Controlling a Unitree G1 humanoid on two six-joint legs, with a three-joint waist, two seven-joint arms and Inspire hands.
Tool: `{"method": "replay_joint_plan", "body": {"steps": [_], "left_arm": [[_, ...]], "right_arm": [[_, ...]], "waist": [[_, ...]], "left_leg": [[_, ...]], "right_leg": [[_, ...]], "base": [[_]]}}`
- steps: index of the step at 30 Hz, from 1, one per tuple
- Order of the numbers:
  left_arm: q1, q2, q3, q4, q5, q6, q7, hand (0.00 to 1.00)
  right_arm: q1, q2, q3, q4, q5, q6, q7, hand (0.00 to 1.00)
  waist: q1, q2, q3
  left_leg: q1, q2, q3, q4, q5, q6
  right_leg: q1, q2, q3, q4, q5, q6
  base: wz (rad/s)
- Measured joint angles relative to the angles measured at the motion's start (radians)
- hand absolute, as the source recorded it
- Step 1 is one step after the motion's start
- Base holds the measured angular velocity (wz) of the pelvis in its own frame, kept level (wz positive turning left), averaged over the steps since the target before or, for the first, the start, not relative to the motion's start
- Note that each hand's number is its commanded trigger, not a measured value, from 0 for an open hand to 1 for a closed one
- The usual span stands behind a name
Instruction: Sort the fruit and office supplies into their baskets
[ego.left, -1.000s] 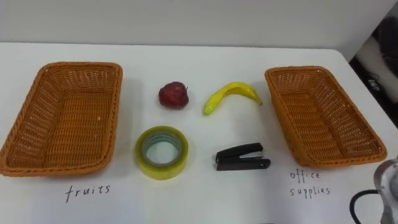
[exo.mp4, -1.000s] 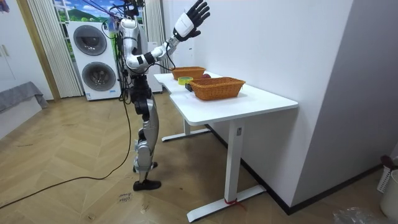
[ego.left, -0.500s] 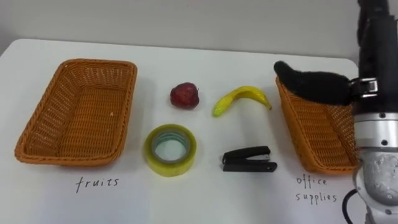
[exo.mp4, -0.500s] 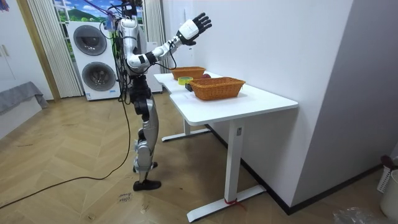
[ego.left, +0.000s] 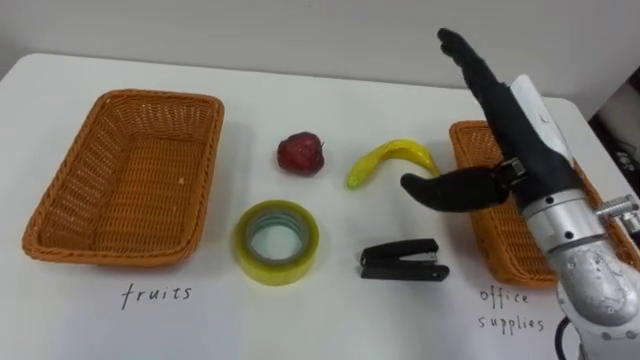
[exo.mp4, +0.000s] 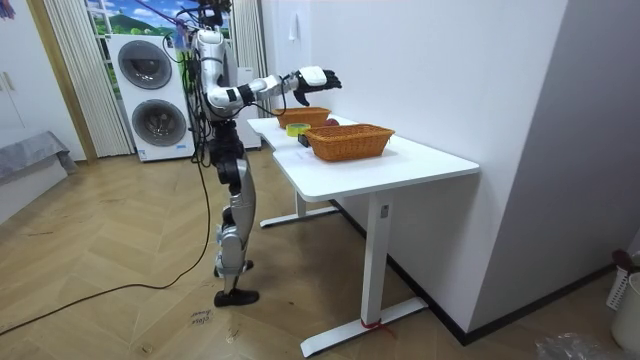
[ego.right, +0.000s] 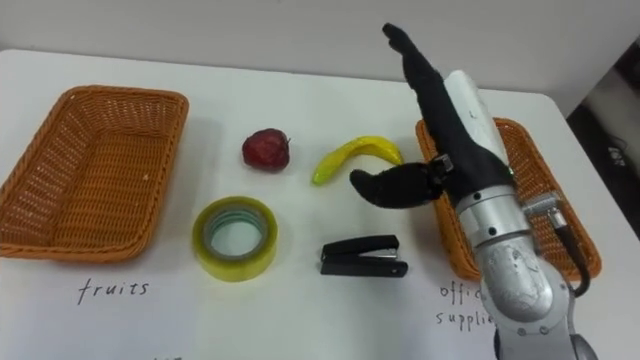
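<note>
On the table (ego.left: 300, 110): two baskets (ego.left: 125, 180) (ego.left: 490, 245), one apple (ego.left: 301, 153), banana (ego.left: 390, 160), tape roll (ego.left: 277, 241), stapler (ego.left: 404, 261); right hand (ego.left: 505, 120) spread above.

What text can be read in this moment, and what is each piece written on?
"fruits": handwritten on the table, in front of the left basket.
"office supplies": handwritten on the table in two lines, in front of the right basket.
Nothing else is legible.

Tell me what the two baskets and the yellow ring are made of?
The left basket and the right basket look like woven wicker or rattan, matte orange-brown, with crossing strands showing. The yellow ring looks like a roll of glossy, slightly see-through plastic tape, wound in layers.
</note>
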Motion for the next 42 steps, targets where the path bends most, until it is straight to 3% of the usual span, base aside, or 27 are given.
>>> {"method": "replay_joint_plan", "body": {"steps": [22, 29, 34, 42], "left_arm": [[0.006, 0.012, 0.02, -0.015, 0.0, 0.001, -0.037, 0.0], [-0.004, 0.022, 0.02, -0.016, 0.0, 0.017, -0.044, 0.0], [-0.005, 0.028, 0.02, -0.015, -0.001, 0.041, -0.061, 0.0], [-0.005, 0.031, 0.019, -0.015, -0.001, 0.06, -0.066, 0.0]], "right_arm": [[-0.005, -0.006, -0.007, -0.001, -0.072, 0.05, 0.222, 0.0], [-0.002, -0.01, -0.004, -0.001, -0.072, 0.109, 0.351, 0.0], [-0.002, -0.016, -0.004, 0.001, -0.092, 0.159, 0.446, 0.0], [-0.002, -0.027, 0.003, 0.004, -0.098, 0.201, 0.519, 0.0]], "waist": [[0.003, -0.025, 0.0001], [0.003, -0.035, 0.0032], [0.003, -0.038, 0.0005], [0.012, -0.046, -0.0047]], "left_leg": [[0.0, 0.0, 0.001, 0.001, 0.0, 0.0], [-0.002, -0.001, 0.002, 0.0, 0.0, 0.0], [-0.002, 0.0, 0.002, 0.0, 0.0, 0.0], [0.0, 0.0, 0.004, 0.001, 0.0, 0.0]], "right_leg": [[-0.002, 0.001, 0.0, 0.0, 0.0, 0.0], [-0.002, 0.0, 0.0, 0.001, 0.0, 0.0], [-0.002, 0.001, -0.001, 0.001, 0.0, 0.0], [-0.002, 0.0, -0.001, 0.001, 0.0, 0.0]], "base": [[0.0], [0.0], [0.0], [0.0]]}}
